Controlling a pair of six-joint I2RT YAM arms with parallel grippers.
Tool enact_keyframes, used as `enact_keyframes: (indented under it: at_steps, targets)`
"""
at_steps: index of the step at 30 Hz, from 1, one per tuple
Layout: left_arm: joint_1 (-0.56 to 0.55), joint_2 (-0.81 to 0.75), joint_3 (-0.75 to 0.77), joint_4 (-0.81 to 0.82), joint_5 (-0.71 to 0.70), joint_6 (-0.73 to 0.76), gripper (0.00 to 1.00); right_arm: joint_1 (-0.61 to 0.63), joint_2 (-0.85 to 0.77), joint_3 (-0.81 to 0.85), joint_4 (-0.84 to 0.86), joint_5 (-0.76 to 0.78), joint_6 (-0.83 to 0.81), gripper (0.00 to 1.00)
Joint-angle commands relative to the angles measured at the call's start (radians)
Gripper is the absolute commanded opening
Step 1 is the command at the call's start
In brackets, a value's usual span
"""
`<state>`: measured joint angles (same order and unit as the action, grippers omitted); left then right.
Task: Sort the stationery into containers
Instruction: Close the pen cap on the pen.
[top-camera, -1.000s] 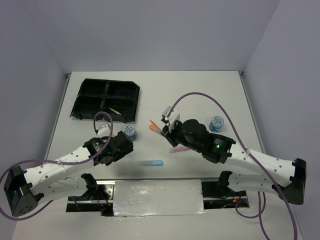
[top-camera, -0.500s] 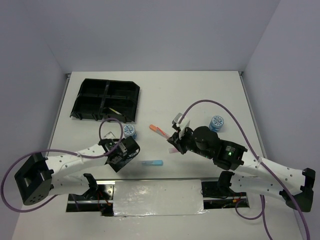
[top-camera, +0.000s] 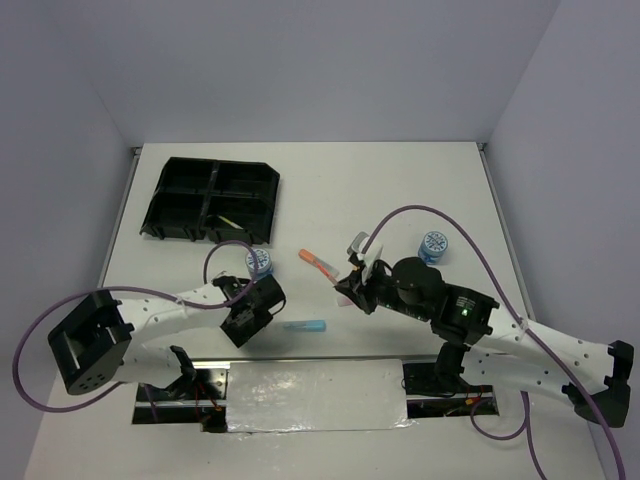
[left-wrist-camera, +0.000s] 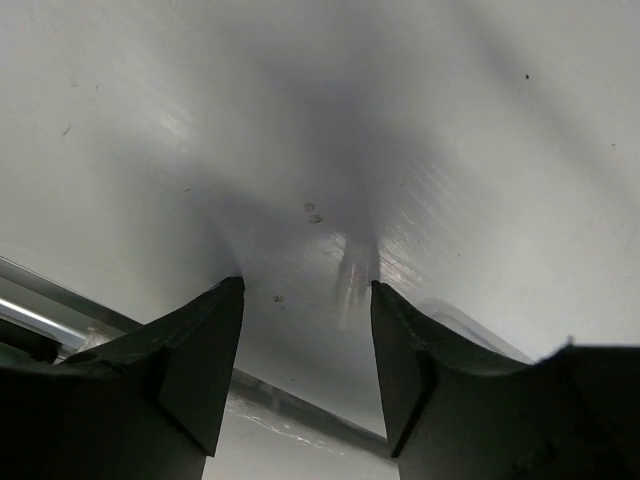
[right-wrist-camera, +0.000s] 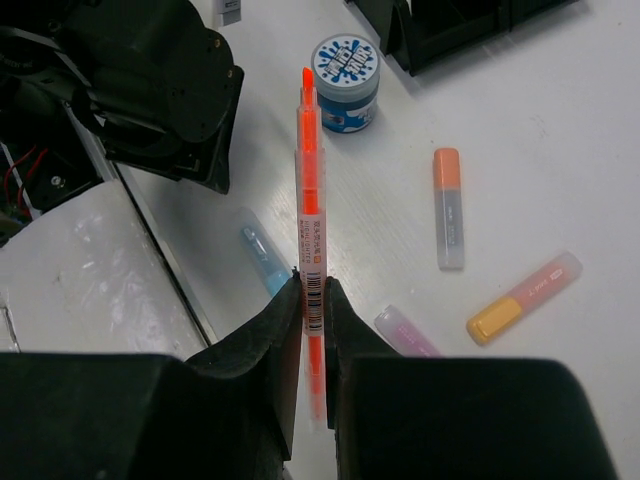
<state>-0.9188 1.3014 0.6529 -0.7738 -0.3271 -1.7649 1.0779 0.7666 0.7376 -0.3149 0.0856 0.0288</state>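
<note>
My right gripper (right-wrist-camera: 312, 285) is shut on a thin orange pen (right-wrist-camera: 308, 150) and holds it above the table; from above this gripper (top-camera: 352, 286) is at mid-table. Below it lie an orange-capped highlighter (right-wrist-camera: 447, 208), a pink-and-yellow highlighter (right-wrist-camera: 523, 297), a purple highlighter (right-wrist-camera: 405, 332) and a blue highlighter (right-wrist-camera: 262, 260). A blue-white lidded jar (right-wrist-camera: 346, 68) stands further off. My left gripper (left-wrist-camera: 307, 290) is open over bare table near the front edge, left of the blue highlighter (top-camera: 305, 326). The black divided tray (top-camera: 245, 185) sits at the back left.
A second lidded jar (top-camera: 433, 245) stands behind my right arm. A yellow pen (top-camera: 232, 222) lies in a near compartment of the tray. A metal strip (top-camera: 315, 395) runs along the table's front edge between the arm bases.
My left gripper has swung right towards the blue highlighter and its jaws have narrowed. My right gripper has come nearer the front edge with the orange pen.
</note>
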Motion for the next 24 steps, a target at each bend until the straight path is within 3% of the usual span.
enact_keyframes:
  at_steps: [1,2,10,17,24]
  targets:
    - [-0.003,0.030,0.021,-0.025,0.028,-0.033,0.64,0.011,-0.032,-0.018,0.051,-0.018,-0.001,0.00]
    - [-0.005,0.038,0.019,-0.021,0.033,-0.027,0.61,0.013,-0.033,-0.021,0.051,-0.018,-0.004,0.00]
    - [-0.003,0.159,0.074,-0.032,0.059,0.005,0.60,0.024,-0.044,-0.026,0.054,-0.018,-0.009,0.00]
    - [-0.003,0.199,0.062,0.002,0.086,0.028,0.34,0.034,-0.062,-0.033,0.059,-0.023,-0.009,0.00]
    - [-0.003,0.145,0.022,0.002,0.073,0.022,0.33,0.039,-0.052,-0.029,0.057,-0.029,-0.015,0.00]
